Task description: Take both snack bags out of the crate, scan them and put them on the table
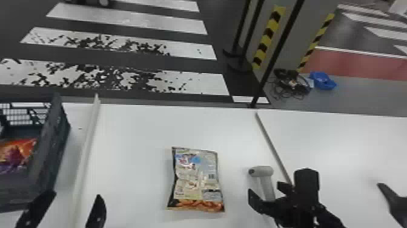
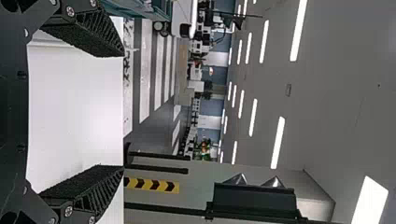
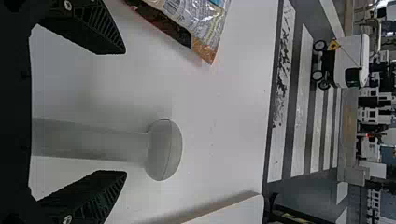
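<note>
The printed foil snack bag with a pale, blue-flecked back and a brown-orange end [image 1: 196,179] lies flat on the smooth white table [image 1: 136,136], well apart from both grippers, its barcode [image 1: 211,176] facing up. Nearer the right arm is the light grey scanner with a thick handle and rounded head [image 3: 163,149]; the handle shows between the spread black fingers of the right gripper [image 3: 125,112], with a gap on either side, so nothing is gripped. The step in hand looks to be taking up the scanner. It would go best with the handle centred between the fingers and the pads closed evenly on it, well back from the head; an off-centre squeeze could twist the tool or push it away. Then the head should be aimed squarely at the barcode from just above, without brushing the bag, since the film could slide or crease and spoil the read. Farther out, on the robot's left, the second snack bag, glossy orange and purple [image 1: 18,154], is inside the dark grey slatted plastic crate [image 1: 53,145], so its turn seems yet to come. The left gripper [image 2: 123,109] is open and empty, near the crate's close corner in the head view.
</note>
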`<state>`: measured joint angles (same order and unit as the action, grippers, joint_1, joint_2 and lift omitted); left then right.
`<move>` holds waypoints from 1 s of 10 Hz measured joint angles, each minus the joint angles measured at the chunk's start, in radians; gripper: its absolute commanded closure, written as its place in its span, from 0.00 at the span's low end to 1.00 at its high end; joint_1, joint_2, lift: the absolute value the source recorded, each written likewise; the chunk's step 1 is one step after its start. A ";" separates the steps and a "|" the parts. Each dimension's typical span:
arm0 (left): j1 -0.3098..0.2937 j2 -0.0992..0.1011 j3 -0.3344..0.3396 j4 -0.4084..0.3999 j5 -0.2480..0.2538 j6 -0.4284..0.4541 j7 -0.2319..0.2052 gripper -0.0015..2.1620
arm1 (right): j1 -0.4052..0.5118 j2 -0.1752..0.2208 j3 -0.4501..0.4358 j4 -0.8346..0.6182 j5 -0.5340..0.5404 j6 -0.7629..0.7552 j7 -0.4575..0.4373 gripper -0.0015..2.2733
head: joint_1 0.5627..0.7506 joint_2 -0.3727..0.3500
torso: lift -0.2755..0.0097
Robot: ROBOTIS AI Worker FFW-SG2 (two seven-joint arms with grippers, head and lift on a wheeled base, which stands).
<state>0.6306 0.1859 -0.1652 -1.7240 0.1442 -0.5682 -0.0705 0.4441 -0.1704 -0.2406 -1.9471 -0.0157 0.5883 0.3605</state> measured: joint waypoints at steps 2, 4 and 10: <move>-0.004 0.003 -0.001 0.007 0.002 0.000 0.000 0.07 | -0.030 -0.015 0.000 0.025 0.020 0.023 0.000 0.06 | 0.70 0.15 | 0.64; -0.006 0.007 -0.001 0.015 0.010 -0.003 0.000 0.07 | -0.070 -0.031 0.005 0.070 0.029 0.044 0.000 0.12 | 0.70 0.14 | 0.64; -0.011 0.007 0.001 0.028 0.019 -0.025 0.000 0.07 | -0.119 -0.061 0.028 0.118 0.100 0.130 0.000 0.89 | 0.70 0.11 | 0.64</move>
<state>0.6201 0.1933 -0.1641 -1.6958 0.1636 -0.5928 -0.0705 0.3256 -0.2311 -0.2125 -1.8293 0.0845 0.7186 0.3606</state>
